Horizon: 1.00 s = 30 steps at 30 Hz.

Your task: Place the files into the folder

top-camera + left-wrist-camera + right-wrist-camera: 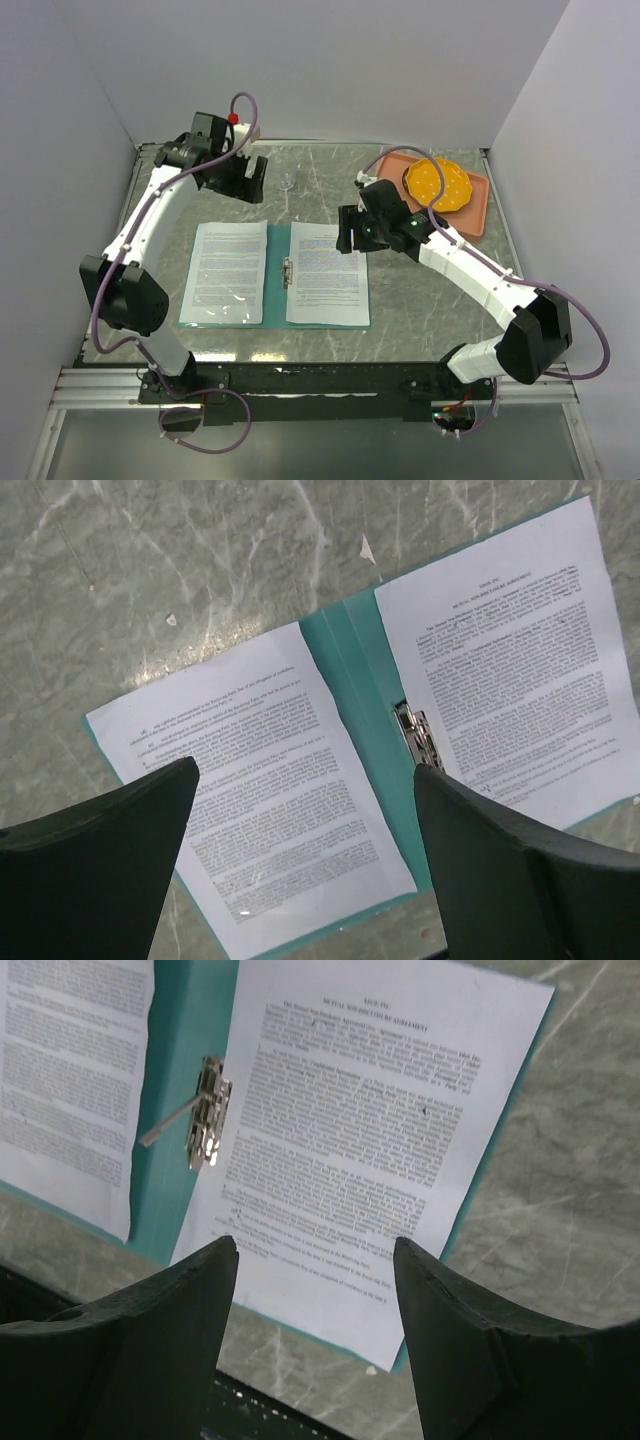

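— Where are the files [328, 272]?
— Both lie flat in the open folder [277, 270] on the desk [420, 300], the left sheet [228, 270] and right sheet [330, 290] either side of the metal clip [288, 272]. Whether an edge sits under it, I can't tell.
— Your claws?
— My left claw [247, 180] hangs spread wide and empty beyond the left sheet's far edge. My right claw [314, 1245] is released over the right sheet's far corner, gripping nothing.

files [230, 272]: 2 | folder [276, 250]: 1 | clip [287, 272]: 1 | tray [476, 222]: 1 | orange plate [438, 185]: 1
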Each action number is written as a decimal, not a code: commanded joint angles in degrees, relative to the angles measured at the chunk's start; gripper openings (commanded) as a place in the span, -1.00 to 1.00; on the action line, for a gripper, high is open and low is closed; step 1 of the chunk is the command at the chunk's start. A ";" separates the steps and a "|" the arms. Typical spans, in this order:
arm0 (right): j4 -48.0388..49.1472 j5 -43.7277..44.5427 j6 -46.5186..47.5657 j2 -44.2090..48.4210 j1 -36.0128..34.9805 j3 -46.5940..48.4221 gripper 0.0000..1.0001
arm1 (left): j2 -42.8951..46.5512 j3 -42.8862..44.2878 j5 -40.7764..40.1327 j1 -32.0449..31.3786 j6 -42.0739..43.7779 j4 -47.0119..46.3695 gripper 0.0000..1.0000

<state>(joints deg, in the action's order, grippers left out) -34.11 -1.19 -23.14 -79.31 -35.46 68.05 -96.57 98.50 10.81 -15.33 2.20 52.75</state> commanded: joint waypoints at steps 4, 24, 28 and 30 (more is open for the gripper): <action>-2.72 -2.41 -0.68 3.72 0.13 1.47 0.37 | 9.90 3.46 -1.05 -0.22 0.43 6.40 0.92; 13.00 -1.26 -0.68 11.81 -0.48 -10.30 -1.00 | 0.08 -4.81 4.92 -6.02 -4.13 -12.23 0.94; 19.42 -3.91 -1.39 11.72 -1.36 -13.55 -1.00 | -2.65 -6.64 3.96 -6.46 -5.36 -15.30 0.94; 23.53 -3.82 -1.39 12.07 -2.33 -15.57 -1.00 | -3.27 -7.61 3.00 -7.43 -6.15 -17.06 0.99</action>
<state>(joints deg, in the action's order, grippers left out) -19.92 -3.79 -24.18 -67.77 -36.25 54.94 -99.22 92.12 14.09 -21.45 -1.39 41.69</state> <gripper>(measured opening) 0.008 0.977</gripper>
